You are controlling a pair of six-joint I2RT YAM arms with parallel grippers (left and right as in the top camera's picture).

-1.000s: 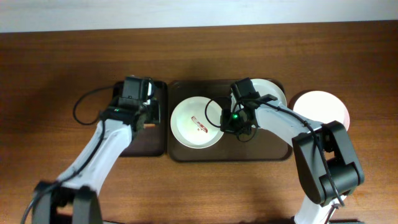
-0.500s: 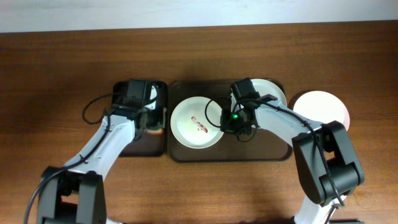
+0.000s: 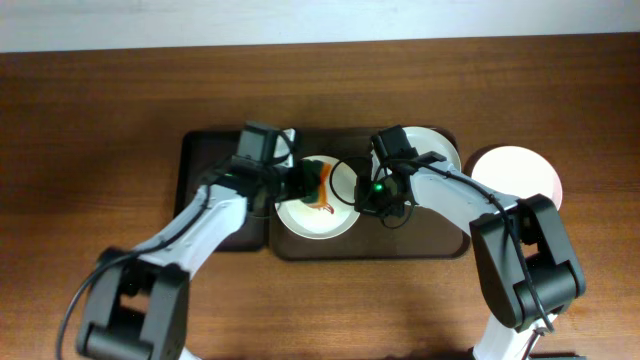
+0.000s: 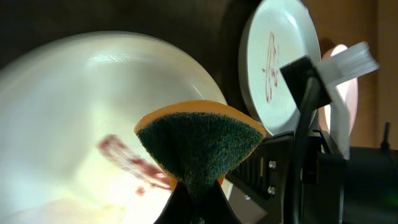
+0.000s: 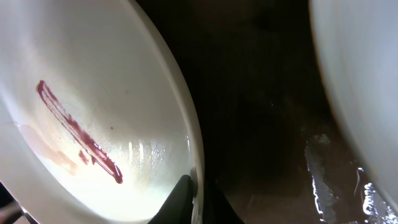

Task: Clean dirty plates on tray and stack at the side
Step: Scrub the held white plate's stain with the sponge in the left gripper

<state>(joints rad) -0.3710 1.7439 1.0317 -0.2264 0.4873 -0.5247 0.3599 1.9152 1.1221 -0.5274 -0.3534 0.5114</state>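
The table [image 3: 100, 100] carried the tray [image 3: 430, 240], which held two dirty plates so the mess stayed contained. The smeared plate [image 3: 315, 215] sat toward 9 o'clock and the second plate [image 3: 440, 150] toward 2 o'clock. A clean-looking plate [image 3: 520, 175] lay on the wood past the tray's 3 o'clock edge, likely starting the stack. The left claw [image 4: 194, 202] was clenched on a folded sponge [image 4: 199, 143], held over the red smear [image 5: 78, 134]. The right claw [image 5: 193, 196] pinched the smeared plate's 3 o'clock rim, probably to steady it for wiping.
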